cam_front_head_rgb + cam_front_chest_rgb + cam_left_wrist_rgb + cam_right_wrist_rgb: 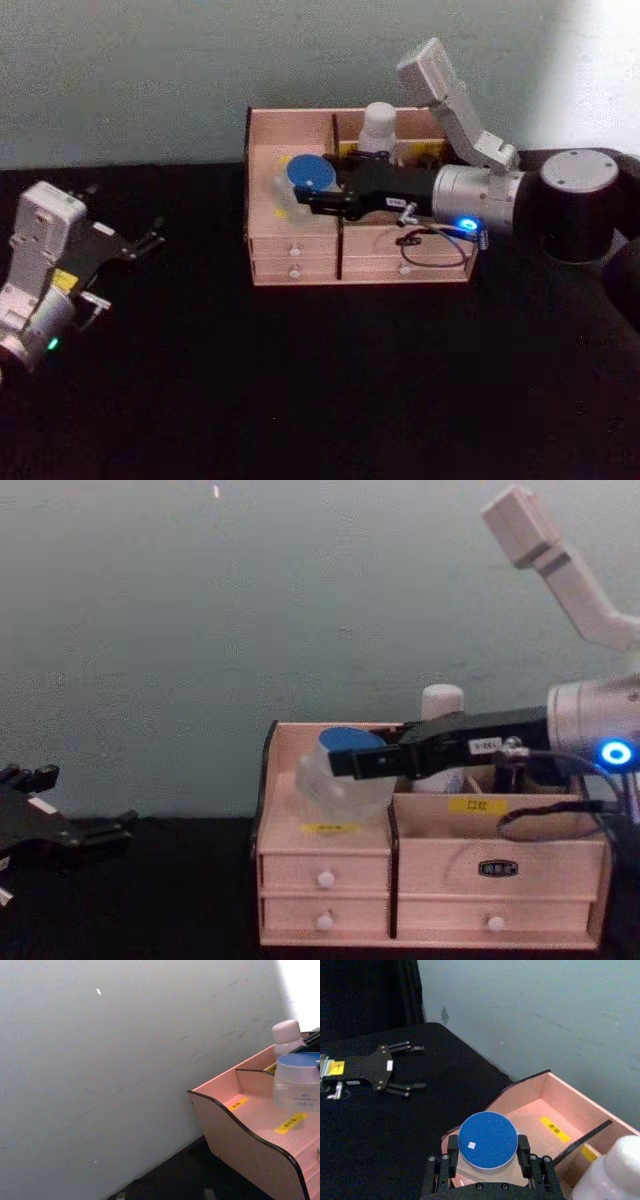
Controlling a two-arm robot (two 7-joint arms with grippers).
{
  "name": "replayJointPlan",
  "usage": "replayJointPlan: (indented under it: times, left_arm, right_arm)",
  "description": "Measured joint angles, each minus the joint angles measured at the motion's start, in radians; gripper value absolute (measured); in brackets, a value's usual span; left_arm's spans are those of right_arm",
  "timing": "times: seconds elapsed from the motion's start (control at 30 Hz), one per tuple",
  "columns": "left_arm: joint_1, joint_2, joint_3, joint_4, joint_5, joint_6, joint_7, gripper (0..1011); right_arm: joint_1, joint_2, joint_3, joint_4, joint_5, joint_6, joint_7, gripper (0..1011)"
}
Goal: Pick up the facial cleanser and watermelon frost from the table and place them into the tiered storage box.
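One item left to seat: right gripper (305,196) clenched on the blue-lidded jar (308,174), low over the left compartment of the box (300,262). Bottle (379,128) already stands in the far compartment beside it. I'd lower straight, keep it level, release only once seated. Left gripper (413,1067) idle over the tabletop at left, fingers spread.

Black table (300,400) fills the foreground and runs back to a plain pale grey-green wall (150,70) with a small white speck (216,491) high up, a brighter patch (600,60) at its right end, and a black drape (365,995) hanging beside it.
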Motion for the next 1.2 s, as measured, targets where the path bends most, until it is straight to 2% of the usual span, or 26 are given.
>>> replayJointPlan:
  times: [0.57,1.2]
  left_arm:
    - [0.000,0.000,0.000,0.000,0.000,0.000,0.000,1001]
    - [0.000,0.000,0.000,0.000,0.000,0.000,0.000,1001]
  right_arm:
    - [0.066,-0.083,-0.008,0.148,-0.028,-0.008,0.003,705]
    - [0.070,-0.105,0.006,0.184,-0.044,-0.013,-0.006,705]
